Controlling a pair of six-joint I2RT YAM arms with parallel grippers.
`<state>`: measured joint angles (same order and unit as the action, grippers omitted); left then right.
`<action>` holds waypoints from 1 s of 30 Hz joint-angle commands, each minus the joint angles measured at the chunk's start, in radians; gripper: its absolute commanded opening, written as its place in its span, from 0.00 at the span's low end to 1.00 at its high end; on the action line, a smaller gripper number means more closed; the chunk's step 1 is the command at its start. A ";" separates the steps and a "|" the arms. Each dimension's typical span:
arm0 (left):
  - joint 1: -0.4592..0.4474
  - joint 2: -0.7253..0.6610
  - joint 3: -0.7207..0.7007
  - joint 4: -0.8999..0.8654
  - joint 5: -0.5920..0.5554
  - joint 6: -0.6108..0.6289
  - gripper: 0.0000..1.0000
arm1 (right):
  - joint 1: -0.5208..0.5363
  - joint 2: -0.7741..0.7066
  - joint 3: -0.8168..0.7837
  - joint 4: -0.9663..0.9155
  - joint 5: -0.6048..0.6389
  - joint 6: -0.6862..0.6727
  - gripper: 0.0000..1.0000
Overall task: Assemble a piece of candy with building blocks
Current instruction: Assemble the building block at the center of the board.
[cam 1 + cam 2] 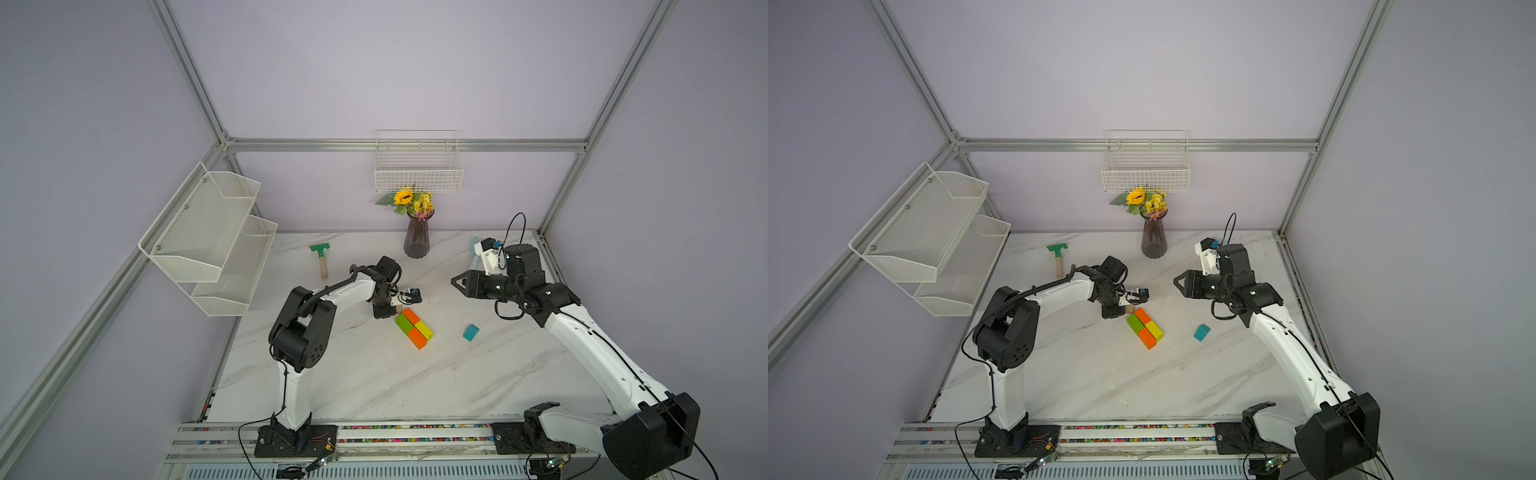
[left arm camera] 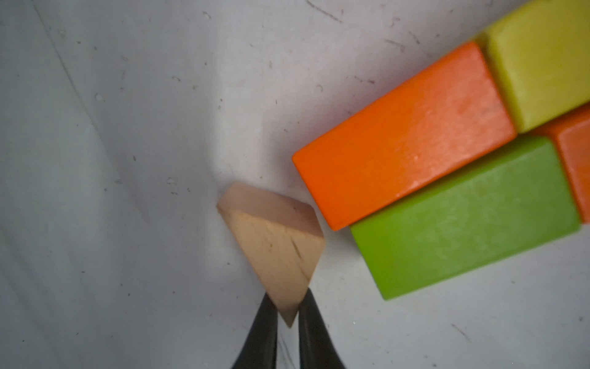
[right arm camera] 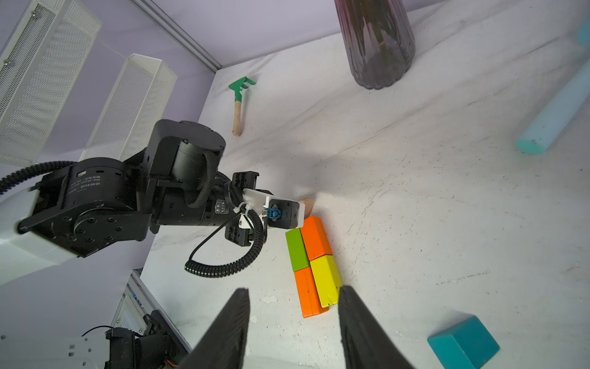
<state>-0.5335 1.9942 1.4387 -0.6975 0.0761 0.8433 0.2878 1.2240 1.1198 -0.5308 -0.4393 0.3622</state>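
Two orange blocks [image 2: 405,134], one green block [image 2: 463,217] and one yellow block [image 2: 542,64] lie pressed together as the candy's rectangle [image 1: 414,328] mid-table. My left gripper [image 2: 287,300] is shut on the pointed tip of the tan triangular block [image 2: 274,252]. That block sits low at the table, just off the rectangle's far end by the orange block's corner. The teal triangular block [image 1: 471,332] lies alone to the right of the rectangle. My right gripper [image 3: 293,290] hovers open and empty above the table, right of the blocks, pointing toward them.
A dark vase with flowers [image 1: 417,237] stands at the back centre. A green-headed toy rake [image 1: 320,257] lies at the back left, and a light blue toy fork [image 3: 555,115] at the back right. Mesh shelves [image 1: 216,237] hang on the left wall and a wire basket [image 1: 417,170] on the back wall.
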 commanded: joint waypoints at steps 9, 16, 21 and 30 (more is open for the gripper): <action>-0.006 -0.002 0.005 -0.003 0.018 -0.035 0.17 | -0.005 0.008 -0.021 -0.002 -0.017 0.004 0.49; -0.006 -0.020 -0.003 0.001 0.044 -0.044 0.24 | -0.006 0.008 -0.027 -0.003 -0.018 0.005 0.49; -0.006 -0.025 0.001 0.001 0.039 -0.059 0.26 | -0.005 0.008 -0.034 0.002 -0.019 0.005 0.49; 0.005 -0.180 0.019 0.003 0.023 -0.099 0.26 | -0.005 0.006 -0.042 0.003 -0.014 -0.004 0.49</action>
<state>-0.5323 1.9263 1.4368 -0.7006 0.0990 0.7795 0.2878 1.2274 1.0927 -0.5316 -0.4454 0.3618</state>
